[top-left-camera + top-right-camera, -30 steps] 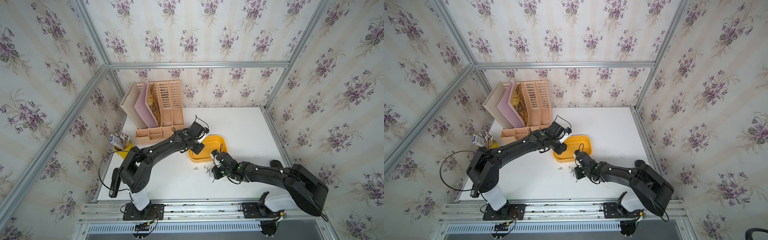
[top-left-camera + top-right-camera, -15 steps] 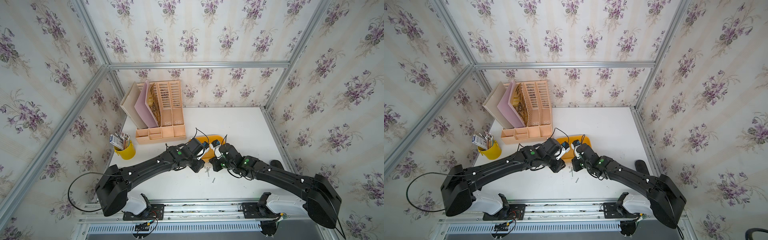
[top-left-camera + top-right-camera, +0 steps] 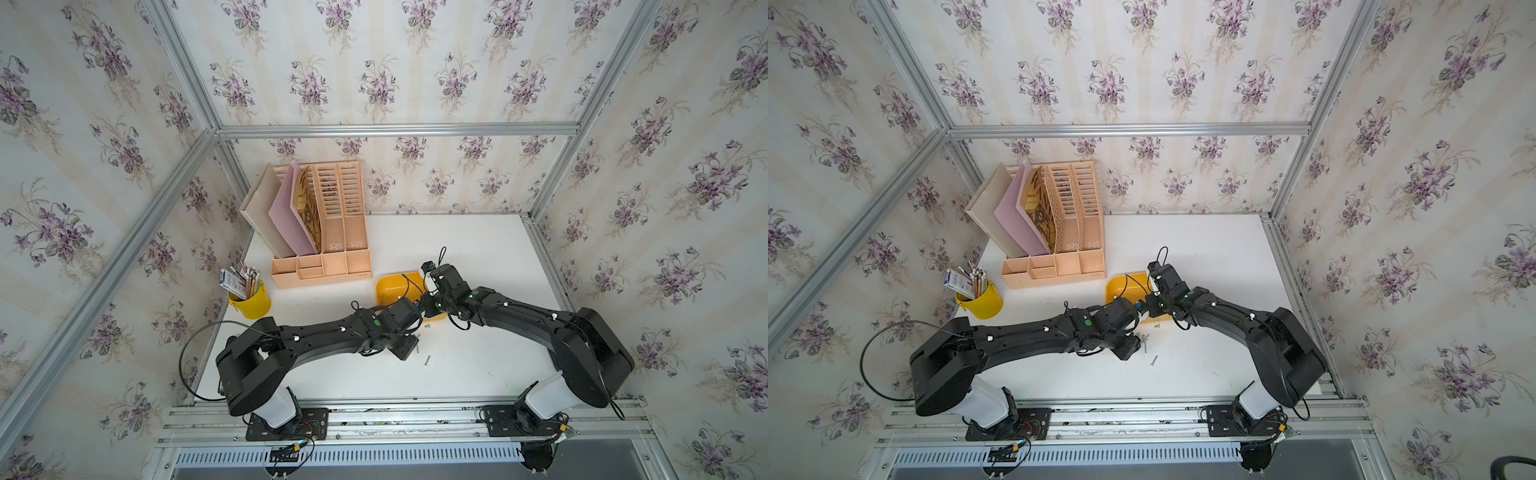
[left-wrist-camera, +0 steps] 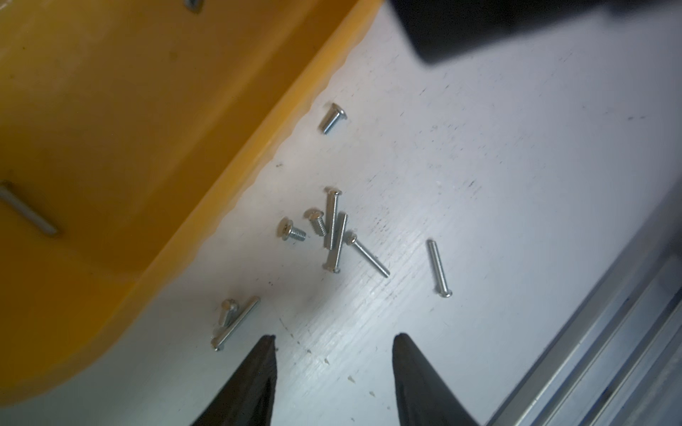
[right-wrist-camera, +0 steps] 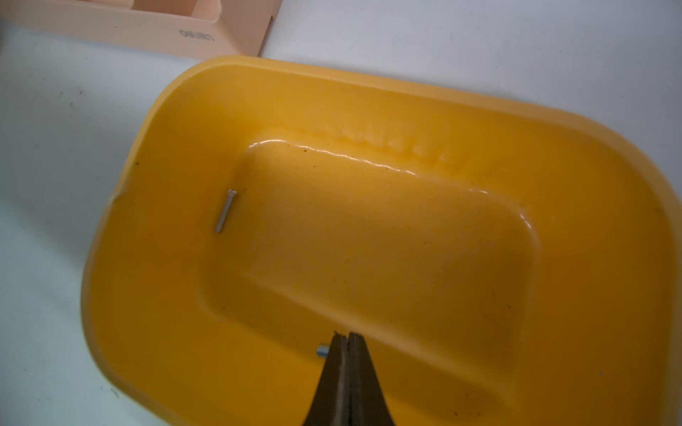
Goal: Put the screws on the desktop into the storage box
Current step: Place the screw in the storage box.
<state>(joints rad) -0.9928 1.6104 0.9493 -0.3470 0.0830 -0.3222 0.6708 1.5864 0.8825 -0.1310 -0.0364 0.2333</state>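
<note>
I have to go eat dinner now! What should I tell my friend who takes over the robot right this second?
Left gripper: open, empty, above the loose screws.
Right gripper: shut on a short screw, over the storage box.
Done: a long screw lies in the box.
Left to do: drop the held one, then pick up about nine off the desktop beside the box.

- The storage box (image 5: 369,110): a shallow yellow-orange tray with rounded corners, sitting upright at mid-desktop. One long screw (image 5: 225,211) lies flat inside.
- The screws (image 4: 334,228): nine silver ones, long and short, lie flat and loosely clustered on the white desktop (image 3: 478,249), just on the near side of the box.
- One short screw (image 5: 323,350) is pinched in the right gripper (image 5: 344,335) over the box.
</note>
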